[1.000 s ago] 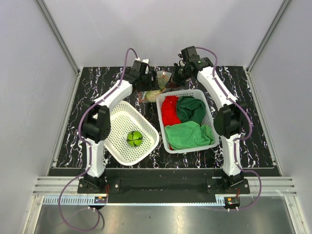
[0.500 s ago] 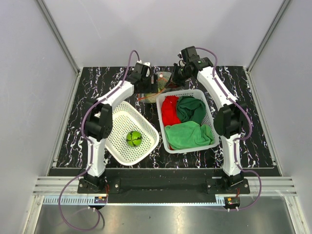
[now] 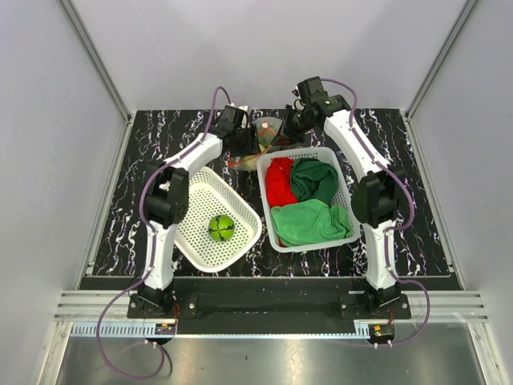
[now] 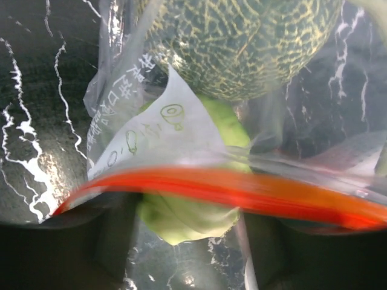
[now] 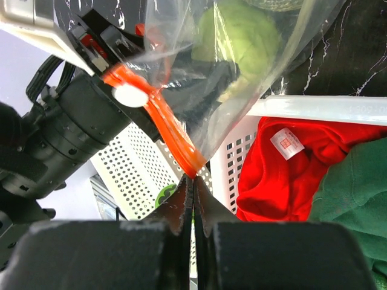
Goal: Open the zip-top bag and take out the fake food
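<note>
At seven o'clock a green ball (image 3: 221, 228) lies in a perforated white basket (image 3: 192, 207). Toward twelve, the zip-top bag (image 5: 266, 72) is thin, crinkly, slippery film; its stiffer red-orange strip (image 4: 230, 190) likely grips best. The right hand (image 5: 193, 181) pinches that strip. The left hand (image 4: 187, 235) stands spread at the mouth, rounded fake food (image 4: 242, 42) inside.

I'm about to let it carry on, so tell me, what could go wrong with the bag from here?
The right jaws pinch only the end of the zip strip; a pull might slip it free. The zip-top bag rests by the cloth basket, so the pale green cabbage and netted melon could tumble among the cloths.
</note>
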Robot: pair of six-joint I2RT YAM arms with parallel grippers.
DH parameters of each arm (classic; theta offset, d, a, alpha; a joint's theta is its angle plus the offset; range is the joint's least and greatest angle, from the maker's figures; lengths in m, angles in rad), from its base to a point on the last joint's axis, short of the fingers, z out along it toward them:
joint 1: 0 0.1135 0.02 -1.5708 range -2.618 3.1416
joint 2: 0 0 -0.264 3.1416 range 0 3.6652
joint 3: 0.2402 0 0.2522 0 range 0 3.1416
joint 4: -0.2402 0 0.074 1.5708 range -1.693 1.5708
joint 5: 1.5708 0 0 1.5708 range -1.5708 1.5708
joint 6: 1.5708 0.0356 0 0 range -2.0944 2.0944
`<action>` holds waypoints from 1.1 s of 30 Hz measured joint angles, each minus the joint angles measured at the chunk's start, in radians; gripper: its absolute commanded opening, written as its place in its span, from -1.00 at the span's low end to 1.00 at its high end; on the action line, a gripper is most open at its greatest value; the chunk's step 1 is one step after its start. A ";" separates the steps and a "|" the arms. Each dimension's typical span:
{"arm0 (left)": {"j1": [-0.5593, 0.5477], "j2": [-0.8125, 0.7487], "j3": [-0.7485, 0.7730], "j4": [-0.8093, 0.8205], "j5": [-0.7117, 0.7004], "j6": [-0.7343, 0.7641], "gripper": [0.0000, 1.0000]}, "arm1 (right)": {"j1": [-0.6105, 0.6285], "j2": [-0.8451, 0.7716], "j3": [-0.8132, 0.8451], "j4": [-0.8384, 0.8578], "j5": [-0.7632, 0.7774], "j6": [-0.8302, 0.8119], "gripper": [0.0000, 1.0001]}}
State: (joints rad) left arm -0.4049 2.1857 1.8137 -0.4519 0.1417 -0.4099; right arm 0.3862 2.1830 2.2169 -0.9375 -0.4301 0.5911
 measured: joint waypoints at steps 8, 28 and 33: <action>0.037 0.005 0.000 -0.010 0.080 -0.020 -1.00 | -0.001 0.000 -0.018 0.002 0.003 -0.005 -1.00; 0.114 -0.256 -0.097 0.219 0.312 -0.367 -1.00 | -0.021 -0.002 -0.124 0.056 0.027 -0.047 -1.00; 0.121 -0.344 -0.224 0.427 0.421 -0.559 -1.00 | -0.062 -0.002 -0.120 0.061 0.024 -0.037 -1.00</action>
State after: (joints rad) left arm -0.2836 1.8412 1.5894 -0.0246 0.5625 -0.9688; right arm 0.3244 2.1815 2.0972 -0.8768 -0.4065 0.5545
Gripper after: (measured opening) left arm 0.246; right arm 0.007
